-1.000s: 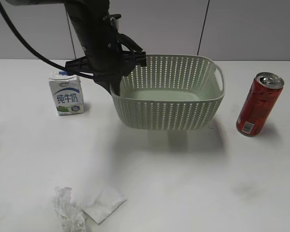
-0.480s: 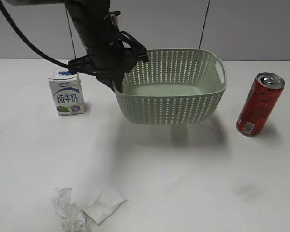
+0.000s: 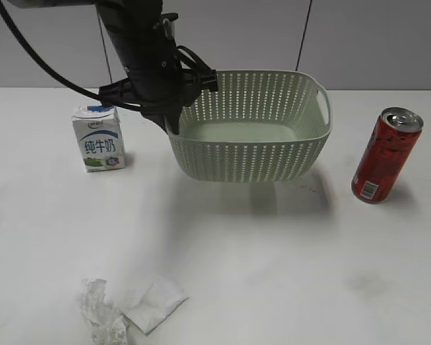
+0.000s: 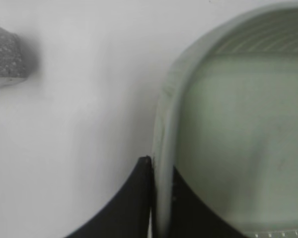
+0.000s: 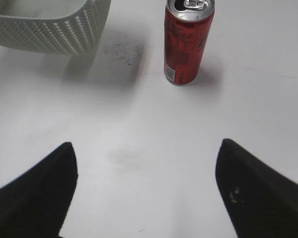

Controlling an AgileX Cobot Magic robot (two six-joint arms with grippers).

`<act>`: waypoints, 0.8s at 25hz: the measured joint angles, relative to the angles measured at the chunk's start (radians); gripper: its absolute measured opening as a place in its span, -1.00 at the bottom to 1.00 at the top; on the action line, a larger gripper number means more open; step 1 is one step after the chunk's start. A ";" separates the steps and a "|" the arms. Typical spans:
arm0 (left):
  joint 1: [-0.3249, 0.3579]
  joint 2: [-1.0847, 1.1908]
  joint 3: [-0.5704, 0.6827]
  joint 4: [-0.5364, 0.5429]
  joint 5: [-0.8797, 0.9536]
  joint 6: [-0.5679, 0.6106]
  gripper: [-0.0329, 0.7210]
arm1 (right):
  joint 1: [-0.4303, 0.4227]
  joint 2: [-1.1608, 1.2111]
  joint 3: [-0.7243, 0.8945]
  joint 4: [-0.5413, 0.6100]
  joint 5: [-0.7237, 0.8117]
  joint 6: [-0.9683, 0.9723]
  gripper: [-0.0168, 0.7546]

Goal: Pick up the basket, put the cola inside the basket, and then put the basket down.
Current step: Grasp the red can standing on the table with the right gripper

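Basket (image 4: 228, 148) rim blurred and cropped, crumpled tissue (image 3: 104, 320) cut off below

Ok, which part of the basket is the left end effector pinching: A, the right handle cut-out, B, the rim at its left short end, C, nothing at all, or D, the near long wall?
B: the left end effector has a finger on each side of the basket rim at its left end.

The exterior view slants down across the table; both wrist views look steeply down, sharing the basket (image 3: 251, 133).
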 joint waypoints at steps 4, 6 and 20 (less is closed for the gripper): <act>0.000 0.000 0.000 0.023 0.002 0.000 -0.91 | 0.000 0.258 -0.152 0.004 -0.008 0.002 0.77; 0.000 0.000 0.000 0.026 0.002 0.000 -0.91 | 0.000 0.389 -0.235 0.005 -0.006 0.004 0.77; 0.000 0.000 0.000 0.034 0.007 0.004 -0.91 | 0.000 1.058 -0.750 -0.141 0.144 0.113 0.77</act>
